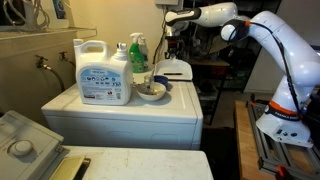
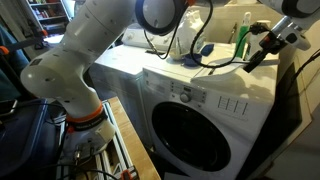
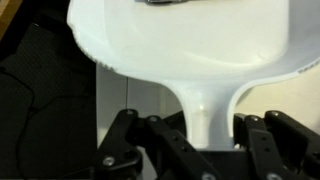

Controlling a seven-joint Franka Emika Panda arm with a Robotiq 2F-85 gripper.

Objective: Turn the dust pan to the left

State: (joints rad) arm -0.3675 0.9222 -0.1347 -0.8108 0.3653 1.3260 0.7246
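The dust pan (image 3: 190, 40) fills the wrist view. It looks white there, with its wide scoop at the top and its narrow handle running down between my jaws. My gripper (image 3: 208, 125) has a finger against each side of the handle. In an exterior view the pan (image 1: 176, 70) is a pale scoop at the back right of the washer top, with my gripper (image 1: 172, 50) just above it. In an exterior view a small dark-blue part (image 2: 203, 50) shows under my wrist.
A beige bowl (image 1: 150, 91), a green soap bottle (image 1: 137, 52) and a large white detergent jug (image 1: 104, 72) stand on the white washer top (image 1: 120, 108). The washer's front and round door (image 2: 200, 120) face the robot base. A dark cable lies by the pan.
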